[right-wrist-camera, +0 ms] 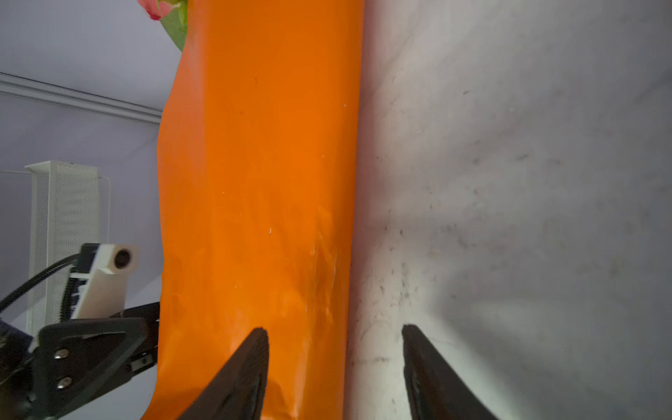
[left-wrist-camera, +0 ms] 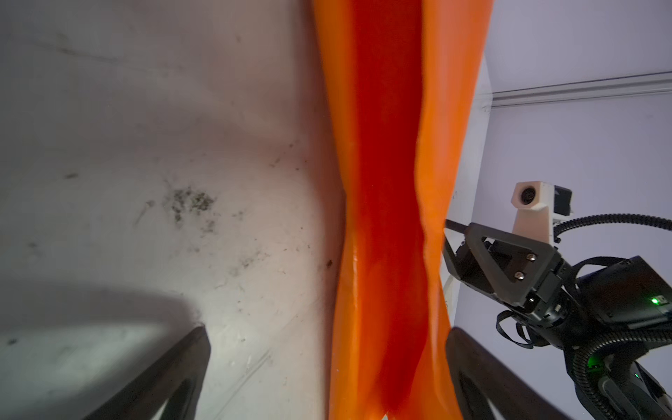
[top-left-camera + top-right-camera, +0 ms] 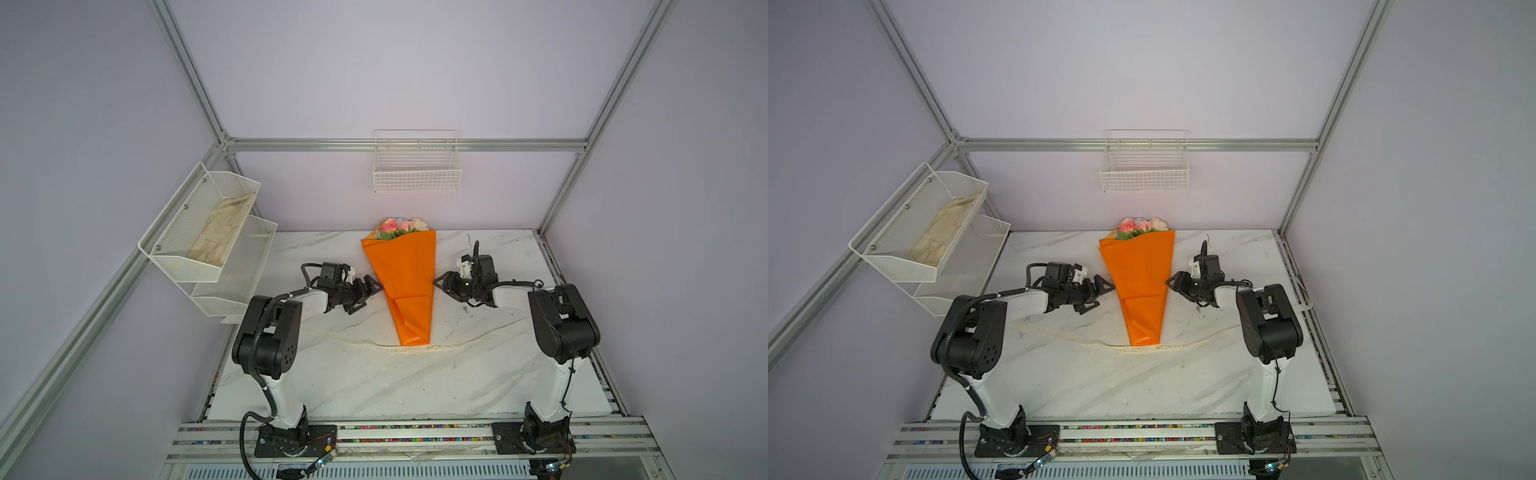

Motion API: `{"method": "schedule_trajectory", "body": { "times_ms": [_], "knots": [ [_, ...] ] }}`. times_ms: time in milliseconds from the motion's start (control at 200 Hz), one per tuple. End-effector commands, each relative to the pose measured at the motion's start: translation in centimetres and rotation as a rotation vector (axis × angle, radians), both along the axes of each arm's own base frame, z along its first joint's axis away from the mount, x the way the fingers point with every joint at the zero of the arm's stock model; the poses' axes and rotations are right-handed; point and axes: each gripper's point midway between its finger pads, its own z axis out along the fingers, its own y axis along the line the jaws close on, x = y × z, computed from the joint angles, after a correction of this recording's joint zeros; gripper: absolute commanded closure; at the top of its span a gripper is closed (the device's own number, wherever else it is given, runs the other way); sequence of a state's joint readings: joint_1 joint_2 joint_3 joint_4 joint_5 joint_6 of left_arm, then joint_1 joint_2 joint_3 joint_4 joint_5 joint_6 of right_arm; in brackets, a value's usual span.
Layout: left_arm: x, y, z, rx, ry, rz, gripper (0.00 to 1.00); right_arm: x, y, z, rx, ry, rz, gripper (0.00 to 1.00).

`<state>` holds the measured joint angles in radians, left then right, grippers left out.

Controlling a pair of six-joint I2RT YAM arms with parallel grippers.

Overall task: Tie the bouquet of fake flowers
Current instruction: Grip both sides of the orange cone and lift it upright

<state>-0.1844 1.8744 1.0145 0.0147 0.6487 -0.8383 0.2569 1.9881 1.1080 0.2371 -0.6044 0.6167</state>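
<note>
Two arms (image 3: 270,332), one bouquet (image 3: 405,286), one ribbon (image 3: 444,345)

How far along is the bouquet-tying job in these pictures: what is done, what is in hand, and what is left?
Done: the bouquet, roses wrapped in orange paper, lies on the table. In hand: nothing. The left hand and right hand flank it, both open. Left: the ribbon lies loose across the table at the bouquet's narrow tip, not yet wrapped around it or knotted.

The orange wrapping paper (image 3: 405,282) is hiding the stems entirely, and the lettering on the ribbon (image 3: 449,345) is showing too small to read.
</note>
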Motion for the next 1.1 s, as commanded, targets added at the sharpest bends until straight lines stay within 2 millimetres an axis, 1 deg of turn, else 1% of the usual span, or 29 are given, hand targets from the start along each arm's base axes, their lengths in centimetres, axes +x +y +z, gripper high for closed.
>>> {"method": "schedule_trajectory", "body": {
  "times_ms": [0, 180, 250, 325, 440, 505, 580, 605, 620, 625, 635, 645, 650, 670, 755, 855, 955, 1015, 1095],
  "knots": [
    [4.3, -2.0, 4.4, -0.079, -0.128, -0.015, 0.01, 2.3, 1.3, 1.0, 0.060, -0.056, 0.036, 0.38],
    [6.7, -2.6, 2.7, -0.115, -0.108, 0.003, 0.07, 5.1, 2.2, -1.4, 0.069, -0.038, 0.045, 0.38],
    [7.6, -2.9, 2.0, -0.133, -0.096, 0.007, 0.09, 5.9, 2.9, -2.2, 0.091, -0.031, 0.067, 0.38],
    [8.7, -3.3, 1.5, -0.143, -0.091, 0.006, 0.12, 6.8, 3.3, -3.2, 0.100, -0.021, 0.066, 0.38],
    [10.2, -3.6, 0.6, -0.150, -0.079, 0.003, 0.20, 8.2, 3.5, -4.2, 0.115, -0.022, 0.070, 0.37],
    [11.1, -3.5, -0.1, -0.146, -0.079, 0.014, 0.25, 8.8, 3.5, -4.8, 0.136, -0.014, 0.069, 0.37],
    [12.1, -3.4, -0.6, -0.154, -0.083, 0.020, 0.30, 9.6, 3.8, -4.8, 0.169, -0.033, 0.083, 0.36],
    [12.3, -3.5, -0.7, -0.161, -0.088, 0.018, 0.32, 9.7, 4.0, -5.1, 0.178, -0.030, 0.091, 0.36],
    [12.6, -3.4, -0.6, -0.166, -0.094, 0.020, 0.34, 9.9, 4.2, -4.8, 0.186, -0.037, 0.100, 0.36],
    [12.7, -3.4, -0.6, -0.167, -0.097, 0.020, 0.34, 9.8, 4.2, -5.1, 0.186, -0.032, 0.101, 0.36],
    [12.8, -3.4, -0.7, -0.171, -0.097, 0.020, 0.35, 9.9, 4.4, -4.8, 0.193, -0.039, 0.109, 0.36],
    [12.9, -3.4, -0.7, -0.175, -0.101, 0.019, 0.35, 9.9, 4.4, -5.2, 0.196, -0.033, 0.111, 0.36],
    [13.0, -3.4, -0.7, -0.176, -0.103, 0.019, 0.35, 10.1, 4.5, -4.9, 0.198, -0.040, 0.114, 0.36],
    [13.2, -3.4, -0.8, -0.180, -0.105, 0.020, 0.36, 10.2, 4.6, -4.8, 0.207, -0.043, 0.118, 0.36],
    [14.1, -3.4, -1.0, -0.189, -0.122, 0.026, 0.39, 11.1, 4.7, -5.0, 0.226, -0.061, 0.116, 0.35],
    [15.0, -3.3, -1.0, -0.191, -0.143, 0.027, 0.43, 11.9, 5.4, -4.6, 0.282, -0.072, 0.137, 0.35],
    [15.8, -3.3, -0.9, -0.195, -0.162, 0.027, 0.49, 12.4, 6.1, -4.2, 0.378, -0.080, 0.144, 0.35],
    [16.2, -3.5, -0.8, -0.203, -0.176, 0.025, 0.53, 12.6, 6.3, -4.0, 0.421, -0.084, 0.144, 0.36],
    [16.6, -3.5, -0.7, -0.206, -0.185, 0.024, 0.60, 13.0, 6.6, -3.9, 0.432, -0.084, 0.151, 0.41]
  ]
}}
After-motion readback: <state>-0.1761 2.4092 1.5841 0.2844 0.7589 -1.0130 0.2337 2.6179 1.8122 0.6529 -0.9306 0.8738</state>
